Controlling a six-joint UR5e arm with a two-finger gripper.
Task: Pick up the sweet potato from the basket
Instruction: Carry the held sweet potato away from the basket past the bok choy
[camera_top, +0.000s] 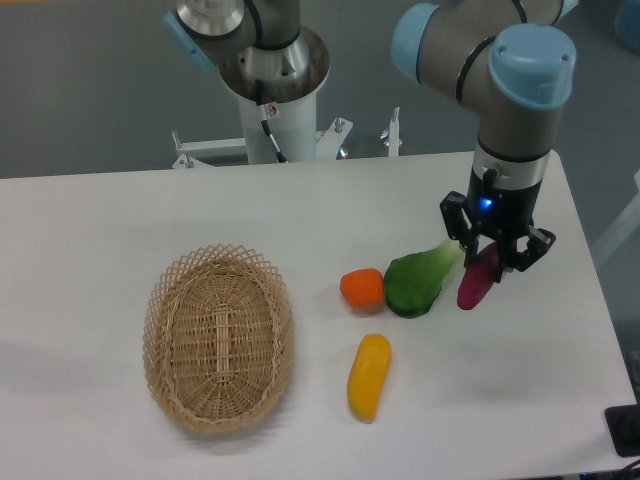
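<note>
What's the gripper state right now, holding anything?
Gripper: closed on the small magenta-purple toy sweet potato, held to the right of the green leafy vegetable.

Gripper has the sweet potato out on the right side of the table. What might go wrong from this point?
The gripper holds the sweet potato only by its upper end, with most of it hanging below the fingers, so it may pivot or slip out.

It hangs well above the level of the green leafy vegetable; lowering and swinging left could bump that vegetable.

The sweet potato is also fairly near the right table edge, so a drop might let it roll off.
</note>
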